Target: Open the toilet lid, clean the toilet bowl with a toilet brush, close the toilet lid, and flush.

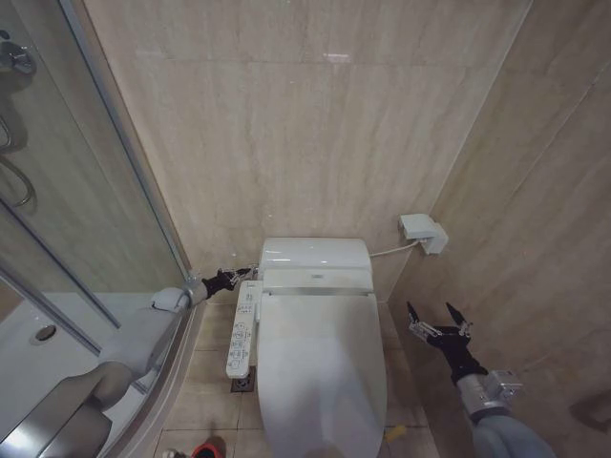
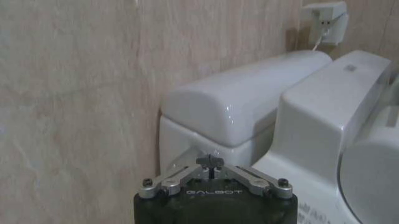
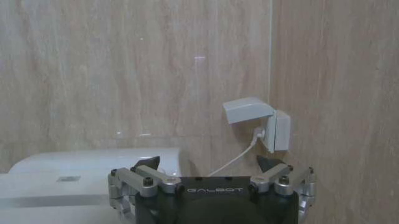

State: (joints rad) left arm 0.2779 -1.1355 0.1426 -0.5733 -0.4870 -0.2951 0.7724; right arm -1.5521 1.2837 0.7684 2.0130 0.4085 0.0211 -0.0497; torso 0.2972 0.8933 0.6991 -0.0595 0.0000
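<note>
Lid down, flush step in hand: left gripper (image 1: 226, 280) with fingers closed at the tank's left side.
Lid (image 1: 320, 372) lay flat beyond those fingertips, long axis running from tank toward the robot. A short, straight press should do. Right gripper (image 1: 438, 322) hung open beside the bowl.

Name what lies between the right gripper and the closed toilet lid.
Nothing: in the head view, bare floor tile separates the right gripper from the toilet lid.

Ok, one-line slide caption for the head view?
Left gripper, shut, at the tank's side; toilet lid down; right gripper open beside it.
</note>
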